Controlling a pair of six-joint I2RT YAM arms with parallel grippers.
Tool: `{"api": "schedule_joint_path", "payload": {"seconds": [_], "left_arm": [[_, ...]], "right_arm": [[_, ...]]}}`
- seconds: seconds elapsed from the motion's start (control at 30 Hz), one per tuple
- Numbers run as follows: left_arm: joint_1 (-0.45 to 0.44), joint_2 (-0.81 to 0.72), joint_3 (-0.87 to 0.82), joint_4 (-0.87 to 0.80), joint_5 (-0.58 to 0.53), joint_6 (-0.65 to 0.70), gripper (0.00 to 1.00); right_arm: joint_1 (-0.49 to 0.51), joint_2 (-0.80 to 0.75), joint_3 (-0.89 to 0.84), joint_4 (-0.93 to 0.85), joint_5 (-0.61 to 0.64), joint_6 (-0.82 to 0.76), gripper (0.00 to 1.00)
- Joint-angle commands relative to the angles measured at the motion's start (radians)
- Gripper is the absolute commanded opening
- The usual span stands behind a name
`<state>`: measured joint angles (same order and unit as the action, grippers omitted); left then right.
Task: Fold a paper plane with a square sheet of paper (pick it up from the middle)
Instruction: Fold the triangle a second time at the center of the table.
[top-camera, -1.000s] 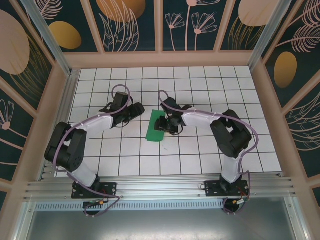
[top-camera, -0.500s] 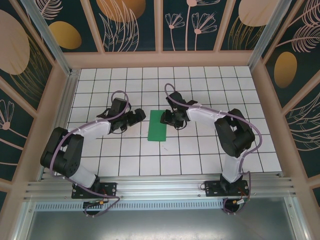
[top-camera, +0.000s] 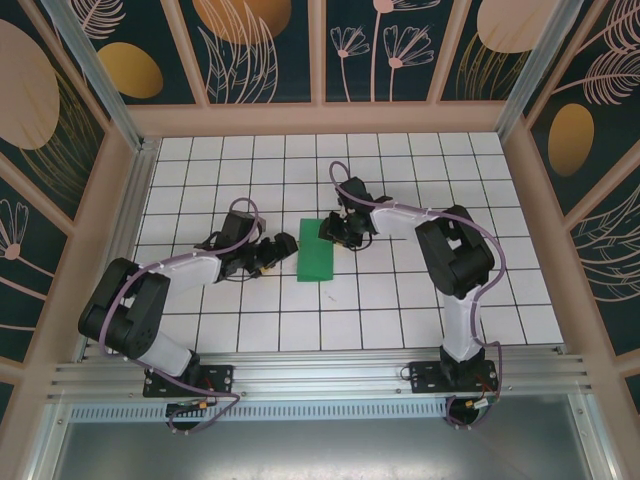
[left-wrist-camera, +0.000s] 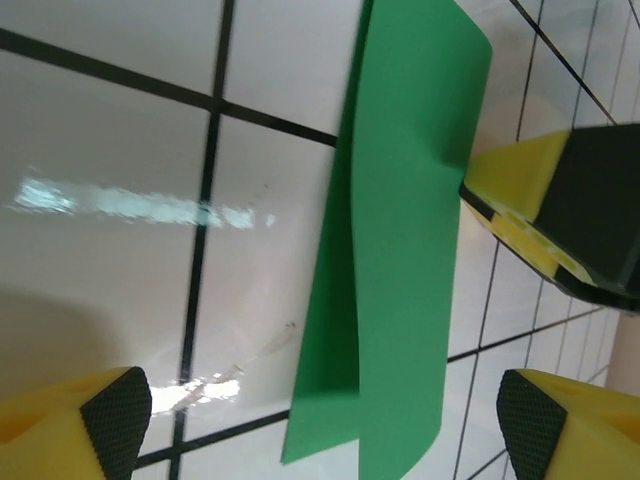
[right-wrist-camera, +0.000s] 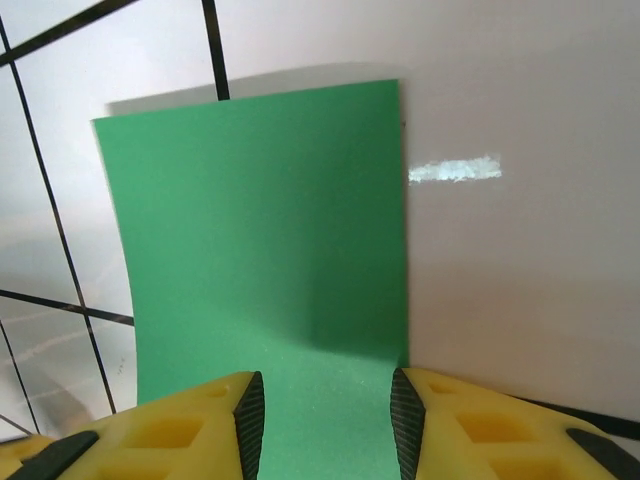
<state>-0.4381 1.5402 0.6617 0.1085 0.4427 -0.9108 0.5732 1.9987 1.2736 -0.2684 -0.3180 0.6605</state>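
- The square sheet of paper (top-camera: 316, 250), folded into a narrow green rectangle, lies on the tabletop (top-camera: 400, 310) with its upper layer bowing up.
- The right claw (top-camera: 335, 232), at the paper's far right corner, is half open with paper showing between its tips. It is probably steadying the paper, not clamping it.
- The left claw (top-camera: 276, 250), just left of the paper, is wide open and empty, likely ready to flatten the crease.

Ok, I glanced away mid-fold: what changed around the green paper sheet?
The left gripper moved nearer, up to the left edge of the folded green paper sheet. The right gripper drew back from over its middle to its far right corner. The sheet turned slightly straighter but stays lying on the white tiled table.
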Motion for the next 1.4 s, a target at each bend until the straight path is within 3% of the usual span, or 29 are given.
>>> {"api": "schedule_joint_path", "payload": {"seconds": [0.0,0.17,0.43,0.6,0.9,1.07,1.23,1.37], "left_arm": [[-0.039,0.012,-0.012,0.051,0.059,-0.056,0.90],[-0.078,0.036,-0.032,0.111,0.099,-0.114,0.85],[-0.093,0.088,-0.044,0.205,0.130,-0.181,0.52],[-0.094,0.109,-0.057,0.240,0.136,-0.217,0.38],[-0.094,0.130,-0.031,0.179,0.059,-0.198,0.09],[-0.094,0.147,0.006,0.101,0.028,-0.148,0.04],[-0.093,0.153,0.039,0.049,0.011,-0.117,0.04],[-0.095,0.158,0.052,0.040,0.011,-0.112,0.04]], "right_arm": [[-0.018,0.031,0.006,0.015,-0.014,-0.003,0.42],[-0.020,0.038,-0.012,0.027,-0.022,0.005,0.42],[-0.020,0.041,-0.024,0.046,-0.036,0.013,0.42],[-0.021,0.032,-0.025,0.053,-0.048,0.014,0.41],[-0.020,-0.069,-0.030,0.063,-0.068,-0.022,0.42],[-0.021,-0.170,-0.100,0.059,-0.080,-0.075,0.41],[0.008,-0.171,-0.159,0.039,-0.110,-0.087,0.26],[0.020,-0.148,-0.192,0.075,-0.139,-0.063,0.20]]}}
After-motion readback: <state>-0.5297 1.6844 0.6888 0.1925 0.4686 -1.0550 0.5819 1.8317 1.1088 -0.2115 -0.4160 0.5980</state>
